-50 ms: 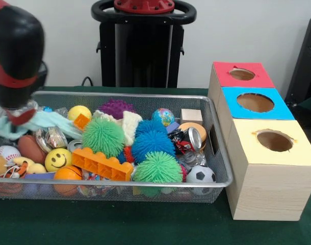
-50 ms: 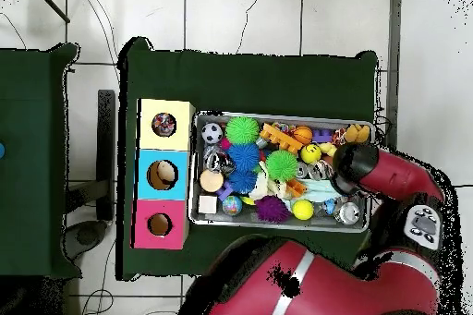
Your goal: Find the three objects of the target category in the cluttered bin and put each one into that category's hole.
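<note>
Mid-search: bin (image 1: 223, 179) packed; yellow hole (image 2: 163, 125) and blue hole (image 2: 162, 175) each hold something (identity unclear). Tool (image 1: 19, 116) over bin's end, pale cloth (image 1: 46, 121) hanging there; grip state unreadable.

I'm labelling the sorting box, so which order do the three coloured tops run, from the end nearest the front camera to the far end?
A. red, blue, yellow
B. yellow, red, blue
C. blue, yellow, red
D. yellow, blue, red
D: in the front view the yellow-topped wooden box section is nearest, the blue-topped section sits in the middle, and the red-topped section is farthest.
</note>
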Motion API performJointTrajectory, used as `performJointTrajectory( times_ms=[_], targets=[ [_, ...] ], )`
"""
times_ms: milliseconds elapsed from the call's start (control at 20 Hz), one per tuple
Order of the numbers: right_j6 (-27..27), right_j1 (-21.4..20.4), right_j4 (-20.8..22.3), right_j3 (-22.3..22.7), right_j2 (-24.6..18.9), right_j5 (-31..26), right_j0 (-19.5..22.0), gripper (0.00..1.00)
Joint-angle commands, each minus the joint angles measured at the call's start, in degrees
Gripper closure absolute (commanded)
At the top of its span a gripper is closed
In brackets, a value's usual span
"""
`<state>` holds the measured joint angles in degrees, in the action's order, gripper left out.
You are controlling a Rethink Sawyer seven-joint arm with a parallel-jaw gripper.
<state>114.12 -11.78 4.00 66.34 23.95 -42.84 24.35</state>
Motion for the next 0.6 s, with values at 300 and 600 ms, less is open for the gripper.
performJointTrajectory(
  times_ms=[300,600],
  targets=[
    [-18.35,-0.15,8.25,-16.41,-8.21,-6.70,5.42,1.00],
    [-12.86,-1.48,8.10,-8.83,-10.14,-4.47,4.63,1.00]
  ],
)
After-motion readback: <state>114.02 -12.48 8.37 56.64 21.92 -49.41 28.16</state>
